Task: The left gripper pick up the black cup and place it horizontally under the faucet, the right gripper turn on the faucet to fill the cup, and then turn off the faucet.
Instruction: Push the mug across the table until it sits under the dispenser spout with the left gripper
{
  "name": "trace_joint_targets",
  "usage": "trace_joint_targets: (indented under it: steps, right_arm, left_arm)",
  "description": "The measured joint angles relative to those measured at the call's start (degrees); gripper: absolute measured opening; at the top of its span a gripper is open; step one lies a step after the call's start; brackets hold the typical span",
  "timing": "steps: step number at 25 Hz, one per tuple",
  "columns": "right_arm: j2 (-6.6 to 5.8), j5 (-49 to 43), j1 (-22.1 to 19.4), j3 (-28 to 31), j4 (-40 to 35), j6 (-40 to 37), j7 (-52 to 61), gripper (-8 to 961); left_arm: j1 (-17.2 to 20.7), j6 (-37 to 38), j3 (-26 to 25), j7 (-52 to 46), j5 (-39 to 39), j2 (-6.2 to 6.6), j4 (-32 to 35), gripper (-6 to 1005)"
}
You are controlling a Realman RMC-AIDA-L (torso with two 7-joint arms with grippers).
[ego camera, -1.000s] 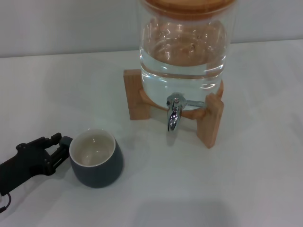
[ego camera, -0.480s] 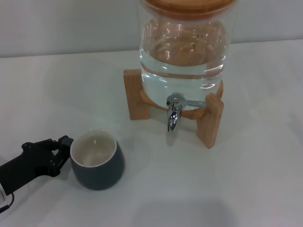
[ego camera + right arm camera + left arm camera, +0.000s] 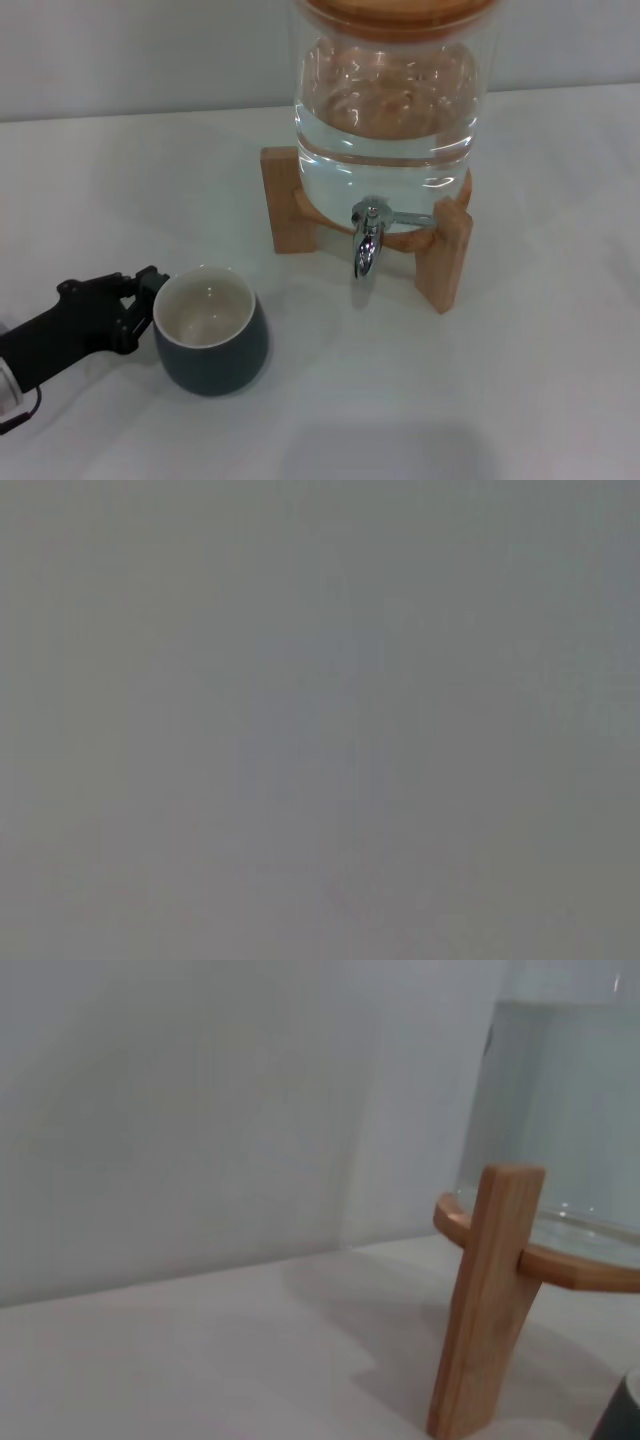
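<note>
Left gripper [image 3: 143, 300]: reaching in low from the near left, its tip touching the left side of the black cup; its fingers are clamped on the cup.
Black cup [image 3: 210, 342]: sitting upright on the white table [image 3: 520, 400], mouth facing up and showing an off-white inside, near and left of the faucet, well apart from it; a sliver of its dark wall is showing at the edge of the left wrist view [image 3: 622, 1415].
Faucet [image 3: 367, 238]: hanging from the front of the glass jar [image 3: 388, 95], spout pointing down, nothing sitting under it.
Glass jar: holding clear water and resting on a wooden stand [image 3: 444, 255] at the far centre.
Right gripper: not appearing in any view; the right wrist view is showing only flat grey.
</note>
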Motion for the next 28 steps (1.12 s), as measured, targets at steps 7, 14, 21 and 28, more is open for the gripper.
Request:
trace_joint_targets:
  steps: [7,14,21,28]
  right_arm:
    - [0.00,-0.3,1.3,-0.2,0.0,0.4,0.0,826]
    - [-0.01,-0.5,1.6,-0.3,0.0,1.5,0.0,826]
    - [-0.01,-0.6,1.6,-0.3,0.0,2.5,0.0,826]
    - [-0.01,-0.7,1.6,-0.3,0.0,2.6,0.0,826]
  left_arm:
    - [-3.8,0.3,0.7,-0.1,0.4,-0.22,-1.2,141]
    - [-7.9,5.2,8.8,-2.7,0.2,-0.56,-3.1,140]
    - [-10.7,7.1,11.0,-3.5,-1.2,-0.93,-4.4,139]
    - [-14.2,9.7,13.1,-2.7,-2.8,-1.31,-7.2,139]
